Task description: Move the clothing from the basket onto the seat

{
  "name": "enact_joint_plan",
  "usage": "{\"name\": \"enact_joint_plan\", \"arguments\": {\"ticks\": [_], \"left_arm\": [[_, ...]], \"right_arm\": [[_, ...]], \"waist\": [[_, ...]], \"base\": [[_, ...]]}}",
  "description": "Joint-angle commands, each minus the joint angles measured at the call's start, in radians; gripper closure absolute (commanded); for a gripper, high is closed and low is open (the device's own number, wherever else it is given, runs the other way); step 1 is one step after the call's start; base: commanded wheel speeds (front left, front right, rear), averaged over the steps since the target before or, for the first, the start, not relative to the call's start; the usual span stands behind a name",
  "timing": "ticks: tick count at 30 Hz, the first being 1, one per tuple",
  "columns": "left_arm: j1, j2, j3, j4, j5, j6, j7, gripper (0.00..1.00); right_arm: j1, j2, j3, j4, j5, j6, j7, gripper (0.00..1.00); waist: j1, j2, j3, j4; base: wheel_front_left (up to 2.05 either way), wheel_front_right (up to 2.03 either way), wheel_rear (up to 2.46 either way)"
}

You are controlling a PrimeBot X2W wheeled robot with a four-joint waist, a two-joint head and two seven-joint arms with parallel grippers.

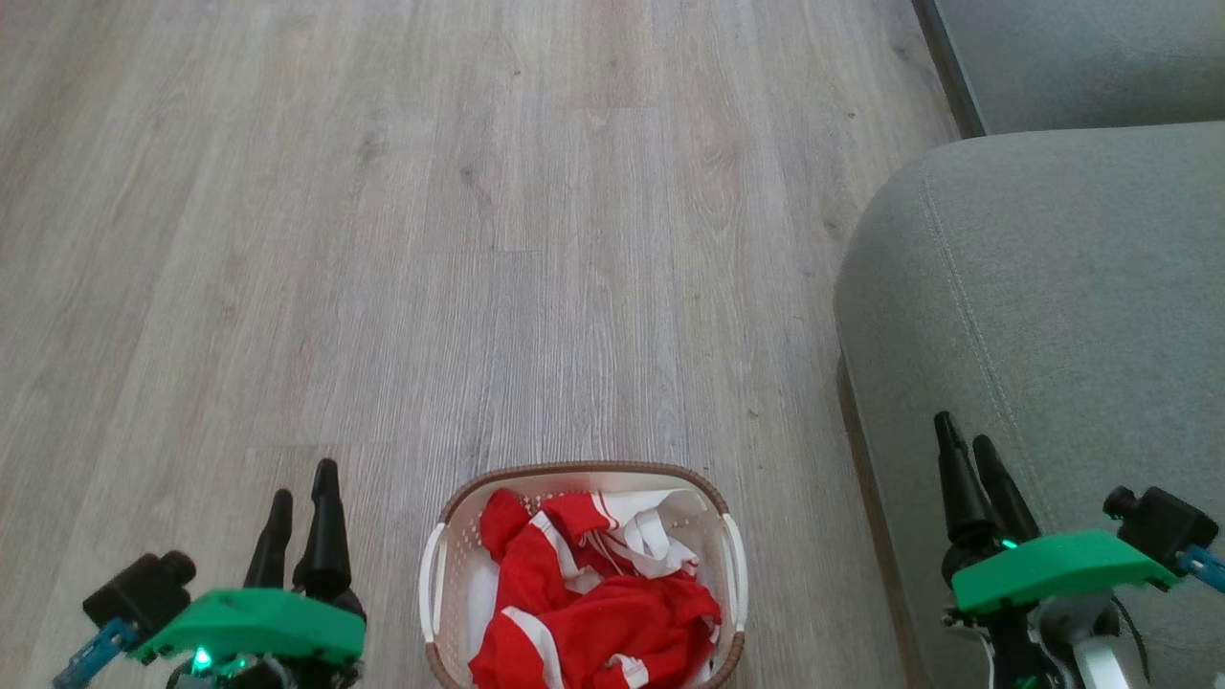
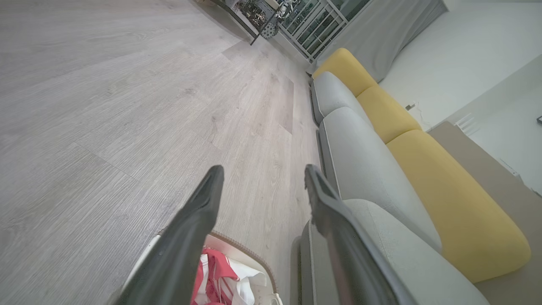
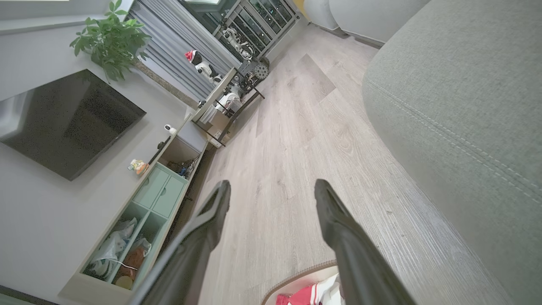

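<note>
Clearly the clothing (image 1: 593, 603) lies heaped in the basket (image 1: 574, 469) beside the seat (image 1: 1053, 287); left claw (image 1: 302, 481) and right claw (image 1: 962, 431) hover open, empty; one should drop centrally and pinch a thick fold.

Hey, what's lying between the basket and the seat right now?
Nothing but a bare strip of wood floor separates the basket from the seat, as seen in the head view.
</note>
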Motion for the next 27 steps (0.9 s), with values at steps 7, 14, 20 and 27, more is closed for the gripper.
{"name": "enact_joint_plan", "arguments": {"ticks": [7, 14, 20, 27], "left_arm": [[0.0, 0.015, 0.01, -0.058, 0.12, 0.014, -0.032, 0.0], [0.012, 0.02, 0.0, -0.076, 0.214, 0.027, -0.052, 0.0], [0.019, 0.022, -0.007, -0.097, 0.292, 0.042, -0.07, 0.0], [0.029, 0.023, -0.019, -0.118, 0.379, 0.052, -0.09, 0.0]], "right_arm": [[-0.027, -0.009, 0.036, -0.049, -0.111, 0.0, -0.033, 0.0], [-0.029, -0.01, 0.052, -0.061, -0.196, 0.0, -0.054, 0.0], [-0.031, -0.01, 0.062, -0.071, -0.268, 0.0, -0.071, 0.0], [-0.032, -0.01, 0.074, -0.082, -0.351, 0.0, -0.092, 0.0]], "waist": [[0.0, 0.0, 0.002, 0.002], [0.0, 0.0, 0.004, 0.002], [0.0, 0.0, 0.006, 0.001], [0.0, 0.0, 0.006, 0.003]], "base": [[0.0, 0.0, 0.0], [0.0, 0.0, 0.0], [0.0, 0.0, 0.0], [0.0, 0.0, 0.0]]}}
